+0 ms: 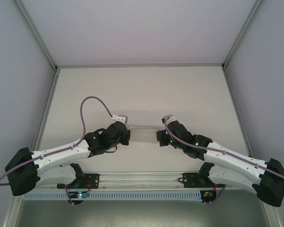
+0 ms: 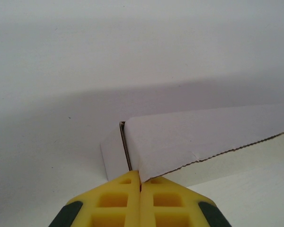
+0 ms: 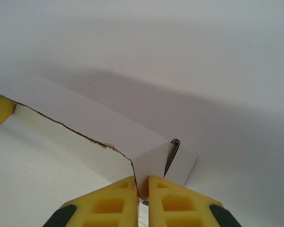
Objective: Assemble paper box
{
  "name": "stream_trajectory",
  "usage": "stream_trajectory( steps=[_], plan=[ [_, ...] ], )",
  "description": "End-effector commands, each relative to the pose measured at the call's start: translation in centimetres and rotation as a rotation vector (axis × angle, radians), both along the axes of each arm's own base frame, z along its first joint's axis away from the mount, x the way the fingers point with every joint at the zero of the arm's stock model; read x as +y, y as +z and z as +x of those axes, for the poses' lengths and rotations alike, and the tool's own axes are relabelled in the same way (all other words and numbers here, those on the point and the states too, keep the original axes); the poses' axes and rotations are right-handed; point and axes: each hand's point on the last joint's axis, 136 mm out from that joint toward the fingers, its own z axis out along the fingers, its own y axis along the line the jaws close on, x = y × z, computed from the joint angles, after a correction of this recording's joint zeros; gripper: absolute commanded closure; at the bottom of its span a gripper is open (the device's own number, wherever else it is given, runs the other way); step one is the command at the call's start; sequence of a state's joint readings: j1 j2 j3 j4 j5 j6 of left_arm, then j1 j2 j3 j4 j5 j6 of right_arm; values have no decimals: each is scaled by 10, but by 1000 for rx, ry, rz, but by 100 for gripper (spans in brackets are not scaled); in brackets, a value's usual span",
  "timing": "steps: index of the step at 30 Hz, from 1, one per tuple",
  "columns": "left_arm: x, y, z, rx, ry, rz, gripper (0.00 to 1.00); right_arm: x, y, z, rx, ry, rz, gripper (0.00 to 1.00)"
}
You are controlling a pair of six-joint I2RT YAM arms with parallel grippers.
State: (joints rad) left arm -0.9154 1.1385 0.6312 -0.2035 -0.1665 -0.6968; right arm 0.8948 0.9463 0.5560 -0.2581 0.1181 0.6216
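table [image 1: 142, 90]: box [image 1: 143, 135] held up above its middle | box: low, walls raised, end flap [image 2: 112, 156] ajar | left gripper [image 2: 140, 183]: clamped on left corner | right gripper [image 3: 142, 187]: clamped on right corner | step: likely squaring ends | next: tuck flaps gently

White table [image 1: 142, 90], pale walls [image 1: 14, 71], metal frame struts [image 1: 37, 35], slotted rail [image 1: 132, 194] along near edge

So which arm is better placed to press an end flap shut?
Right, narrowly. The left claw and right claw each pinch an end of the paper box, but the right end flap gapes wider.
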Motion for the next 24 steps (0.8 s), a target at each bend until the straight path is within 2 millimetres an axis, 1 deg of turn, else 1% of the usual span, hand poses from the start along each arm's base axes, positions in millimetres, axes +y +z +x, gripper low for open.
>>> stream_trajectory(
  steps=[1,2,6,7,9,12,15,16,17,18,21,24],
  plan=[
    [16,-38,-29,145,-37,131,100,12,13,5,-24,0,45,96],
    [15,-38,-29,143,-41,129,100,15,10,5,-15,-4,58,100],
    [10,-35,-28,140,-50,125,100,19,-4,6,16,-57,102,100],
    [8,-35,-27,138,-52,123,100,21,-5,6,35,-76,140,100],
    [5,-34,-27,138,-60,114,100,30,-1,4,35,-71,215,100],
    [1,-34,-26,139,-68,117,100,28,-3,3,61,-101,227,100],
    [-2,-36,-26,142,-76,121,100,34,11,2,57,-86,289,100],
    [-2,-36,-26,143,-76,122,100,33,12,1,59,-89,291,100],
    [-2,-36,-25,143,-76,123,100,30,12,1,57,-96,280,100],
    [-2,-37,-26,144,-73,123,100,23,8,1,56,-114,249,100],
    [2,-38,-25,141,-58,130,100,1,-3,-1,57,-156,161,100],
    [10,-38,-25,136,-31,148,100,-23,-7,-2,39,-196,77,100]
  ],
)
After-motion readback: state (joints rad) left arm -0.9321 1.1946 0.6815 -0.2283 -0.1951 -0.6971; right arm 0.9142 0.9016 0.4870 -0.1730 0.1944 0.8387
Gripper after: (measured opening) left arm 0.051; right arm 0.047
